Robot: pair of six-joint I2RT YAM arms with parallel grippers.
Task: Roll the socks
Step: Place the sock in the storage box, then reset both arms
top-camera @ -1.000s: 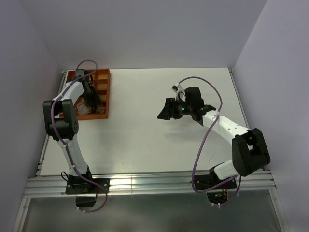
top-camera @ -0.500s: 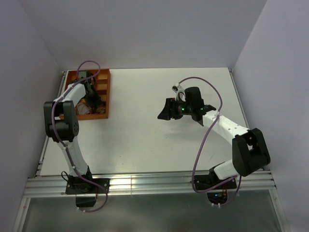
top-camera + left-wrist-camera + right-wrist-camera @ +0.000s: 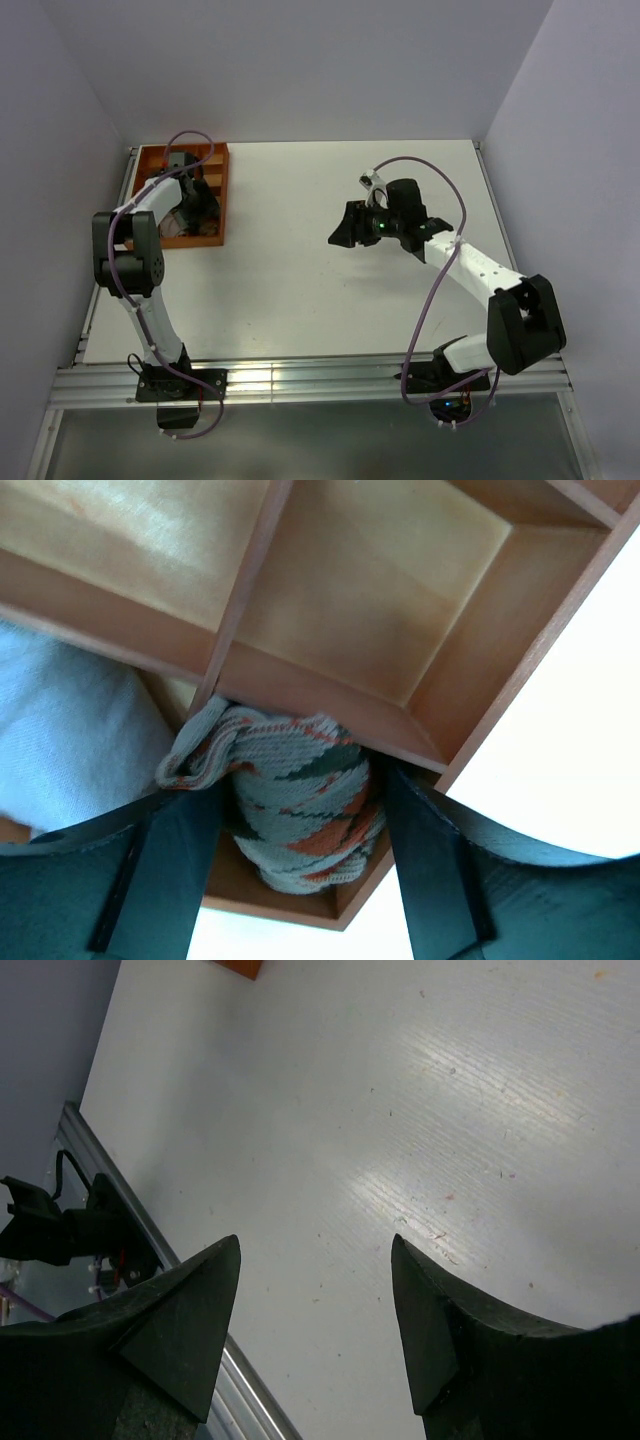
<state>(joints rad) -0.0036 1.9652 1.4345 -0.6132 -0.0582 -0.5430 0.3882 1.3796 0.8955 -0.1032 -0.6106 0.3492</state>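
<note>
Resting rolled in a corner compartment of the orange tray (image 3: 330,715): socks (image 3: 300,825), between the left gripper's (image 3: 302,790) spread fingers, one close on each side. Right gripper (image 3: 315,1250): fingers apart above the table (image 3: 400,1110).

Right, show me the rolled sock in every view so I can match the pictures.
Top external: not clearly seen; hidden under the left end effector at the near end of the orange tray.
Left wrist: the rolled sock sits lower centre, in a tray compartment, between the end effector's fingers.
Right wrist: not in it.
Shared landmark: the orange tray, whose corner shows at the right wrist view's top edge.
</note>
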